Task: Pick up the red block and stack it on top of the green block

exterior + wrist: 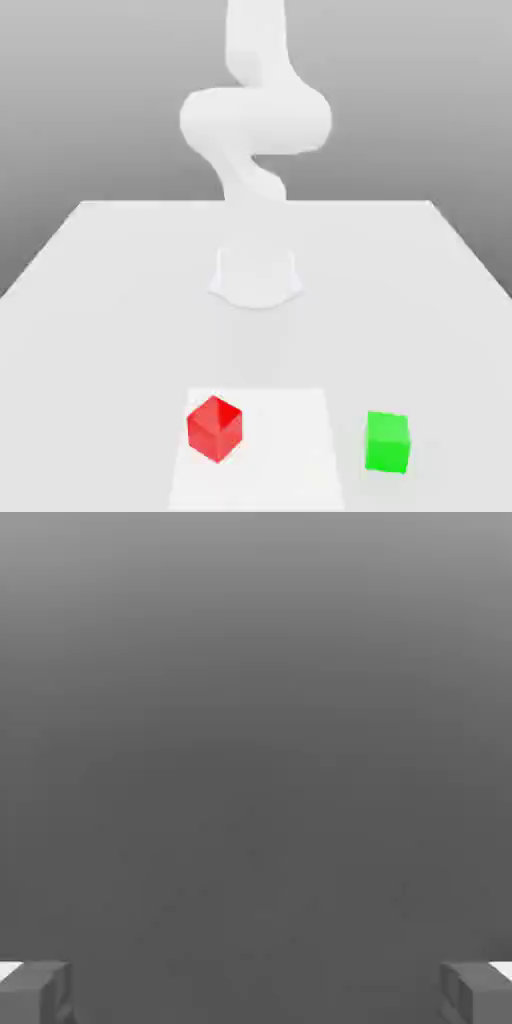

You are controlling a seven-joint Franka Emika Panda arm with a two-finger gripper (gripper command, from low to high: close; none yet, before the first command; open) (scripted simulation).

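Exterior view: red block sits on the white patch, a pale four-sided area on the table. It is close to the patch's edge on the exterior view's left, near the far corner on that side. Block is rotated relative to the patch: a vertical edge points roughly at the camera, two side faces visible, top face darker red over part of it.

Green block is on the table, off the patch, just beside the patch edge on the exterior view's right. Squarer to the camera, one broad side face plus the top visible. Both blocks are toward the near edge of the table, well apart, with part of the patch between them. Not stacked: each one is down at surface level.

Arm: white, base on the table, between the far edge and the patch, about midway between the side edges. Links rise from there to the top of the exterior view, well clear of both blocks.

Hand view: gripper fingers are wide apart, one at each side, nothing between them but plain grey background. Holding nothing. Neither finger touches a block. Exact height of the gripper over the table: can't tell.
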